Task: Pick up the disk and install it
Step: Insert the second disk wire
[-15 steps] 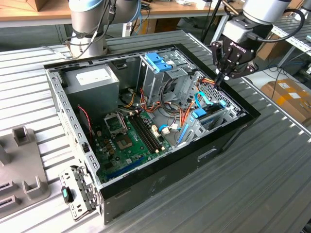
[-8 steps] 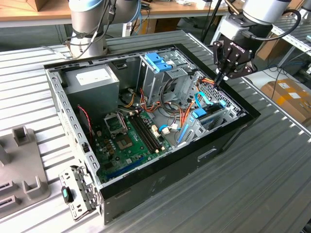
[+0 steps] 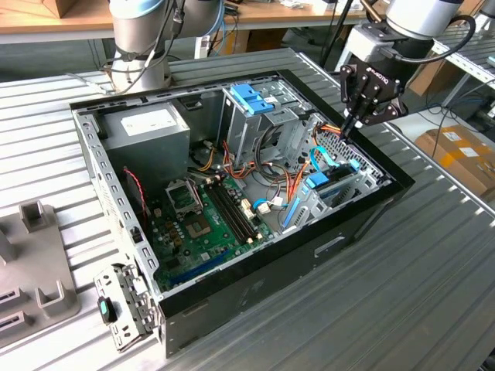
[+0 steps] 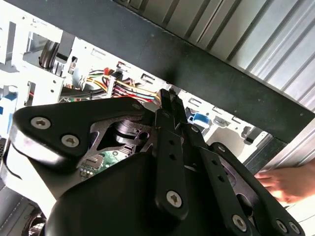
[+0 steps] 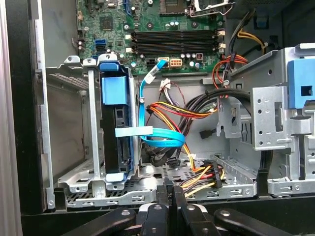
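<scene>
Already seated: the disk (image 5: 114,132) stands on edge in its light-blue carrier inside a metal drive bay (image 5: 74,182) of the open computer case (image 3: 232,301), as the first wrist view shows; the exterior view has it at about 3 o'clock within the case (image 3: 334,185).
Gripper: the gripper (image 3: 349,127) hangs above the middle of the case's edge at about 2 o'clock from the case's centre, its fingers pressed together with nothing between them, as both wrist views show (image 5: 170,194).
Contact: none; the gripper is apart from the disk and above it.
Done, by my reading: pick-up and insertion look finished, as the carrier sits inside the bay.
Left: I cannot tell whether the carrier is fully latched; a blue data cable (image 5: 157,135) passes in front of the disk, its end connection unclear.
Bystander: a hand (image 4: 290,183) lies outside the case in the second wrist view.
</scene>
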Motion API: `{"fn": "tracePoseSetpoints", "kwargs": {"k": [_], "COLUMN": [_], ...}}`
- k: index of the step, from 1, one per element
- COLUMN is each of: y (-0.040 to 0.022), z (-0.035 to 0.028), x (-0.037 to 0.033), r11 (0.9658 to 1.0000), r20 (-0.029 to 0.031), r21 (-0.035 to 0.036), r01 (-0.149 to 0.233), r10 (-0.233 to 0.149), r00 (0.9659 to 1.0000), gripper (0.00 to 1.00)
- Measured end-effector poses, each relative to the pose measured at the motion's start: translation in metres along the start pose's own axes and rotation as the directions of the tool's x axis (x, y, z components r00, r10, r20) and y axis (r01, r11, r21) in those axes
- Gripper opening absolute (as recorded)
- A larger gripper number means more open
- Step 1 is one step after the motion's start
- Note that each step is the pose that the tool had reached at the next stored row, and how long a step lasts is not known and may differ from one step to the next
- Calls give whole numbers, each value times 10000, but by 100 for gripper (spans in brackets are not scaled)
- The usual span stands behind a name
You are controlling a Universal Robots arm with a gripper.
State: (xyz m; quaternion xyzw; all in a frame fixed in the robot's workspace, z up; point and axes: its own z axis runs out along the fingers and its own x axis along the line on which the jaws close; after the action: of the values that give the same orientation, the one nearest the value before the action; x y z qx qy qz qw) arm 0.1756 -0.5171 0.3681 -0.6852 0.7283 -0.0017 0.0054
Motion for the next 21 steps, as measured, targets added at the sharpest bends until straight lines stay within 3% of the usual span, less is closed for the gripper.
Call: {"fn": "tracePoseSetpoints", "kwargs": {"k": [7,21], "y": [105,120], "z": [-1,6], "x": [6,16], "r11": [10000,10000], "r20": [-2,-3], "r21": [0,0], "r01": [-4,-4], "r10": [4,4], "r00": [10000,10000], "gripper": [16,16]}}
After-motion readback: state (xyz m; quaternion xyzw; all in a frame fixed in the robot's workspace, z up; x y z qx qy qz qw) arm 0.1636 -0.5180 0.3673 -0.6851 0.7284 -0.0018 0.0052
